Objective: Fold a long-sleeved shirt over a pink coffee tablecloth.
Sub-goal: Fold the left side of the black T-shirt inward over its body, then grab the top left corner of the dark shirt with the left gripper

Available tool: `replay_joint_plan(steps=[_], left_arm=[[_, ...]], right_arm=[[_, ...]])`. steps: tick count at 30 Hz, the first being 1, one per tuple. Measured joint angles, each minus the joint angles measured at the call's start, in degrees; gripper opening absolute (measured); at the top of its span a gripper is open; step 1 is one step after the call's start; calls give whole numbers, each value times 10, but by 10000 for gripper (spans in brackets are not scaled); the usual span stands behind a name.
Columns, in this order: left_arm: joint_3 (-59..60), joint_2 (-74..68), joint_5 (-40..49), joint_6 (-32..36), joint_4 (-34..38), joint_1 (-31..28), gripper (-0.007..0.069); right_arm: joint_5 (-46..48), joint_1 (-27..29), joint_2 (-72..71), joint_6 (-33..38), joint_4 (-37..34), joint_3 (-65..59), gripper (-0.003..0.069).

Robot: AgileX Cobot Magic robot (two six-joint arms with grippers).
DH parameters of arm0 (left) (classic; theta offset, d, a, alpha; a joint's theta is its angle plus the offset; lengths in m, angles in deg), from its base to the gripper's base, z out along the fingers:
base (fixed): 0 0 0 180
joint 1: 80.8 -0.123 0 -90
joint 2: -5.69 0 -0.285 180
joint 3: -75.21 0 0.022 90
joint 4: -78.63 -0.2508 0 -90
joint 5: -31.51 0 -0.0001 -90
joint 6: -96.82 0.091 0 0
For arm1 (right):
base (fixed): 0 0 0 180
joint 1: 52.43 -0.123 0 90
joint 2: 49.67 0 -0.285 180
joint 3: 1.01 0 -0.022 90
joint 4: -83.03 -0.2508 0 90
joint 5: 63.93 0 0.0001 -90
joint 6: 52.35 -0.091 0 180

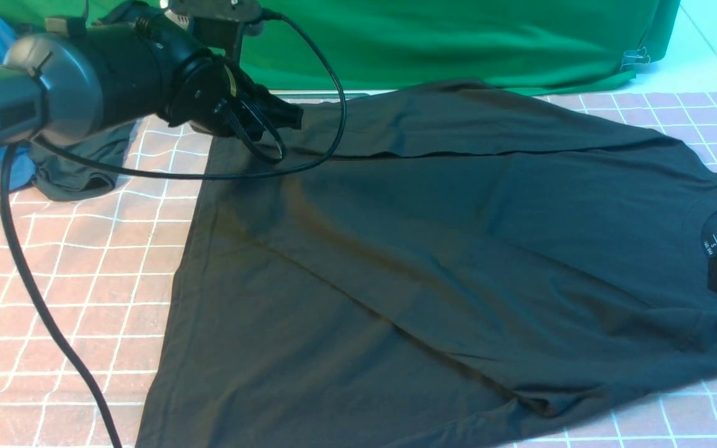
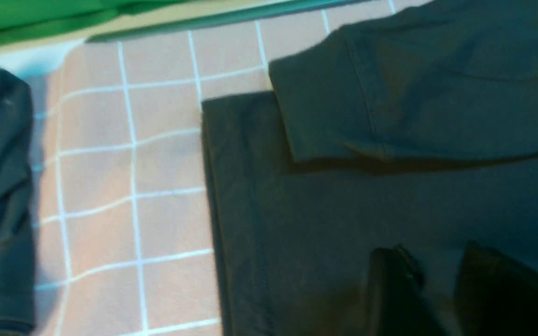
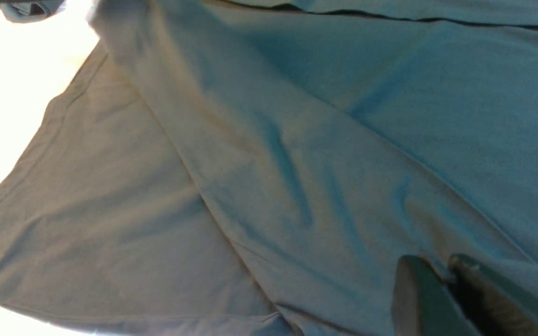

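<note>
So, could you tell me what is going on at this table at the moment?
A two-armed robot is folding a black long-sleeved shirt spread flat on the pink tablecloth. The far sleeve lies folded in over the body, its cuff near the hem corner. The left gripper hovers well above that corner, jaws apart with nothing between them. The right gripper sits high over the shirt on the collar side, jaws nearly together; whether it pinches fabric is unclear.
</note>
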Motion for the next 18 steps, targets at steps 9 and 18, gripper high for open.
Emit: replay_joint_plan(steps=[9,18], left_arm=[[-49,13,215,73,214,1,328],[38,78,290,227,511,121,16]], right_arm=[[30,0,0,-3,1,0,122],[85,0,28,-93,118,0,47]])
